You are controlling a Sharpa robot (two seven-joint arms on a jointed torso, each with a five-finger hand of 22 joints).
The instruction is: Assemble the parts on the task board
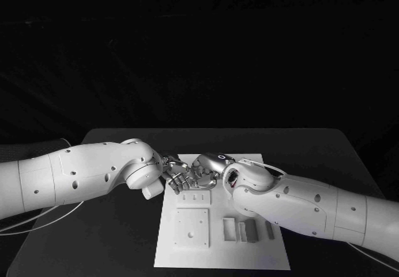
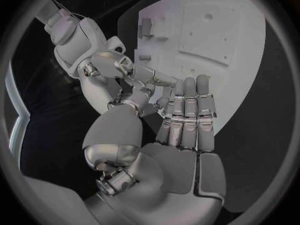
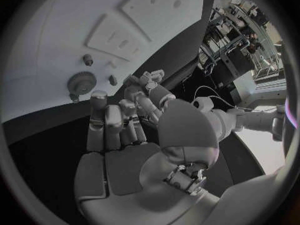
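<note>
Centrally on the black counter (image 1: 116, 242) lies the white task board (image 1: 223, 254). Above its far end, left hand (image 1: 174, 176) and right hand (image 1: 203, 173) meet, fingers interlaced; whether either holds anything, I cannot tell. Grey parts (image 1: 246, 229) stand near its right edge.

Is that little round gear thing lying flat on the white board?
Yes, flat: the gear lies face-up on the task board, untouched by the right hand.

Black counter (image 1: 116, 242) bearing the white task board (image 1: 191, 254) at its middle, long side running front to back.
</note>
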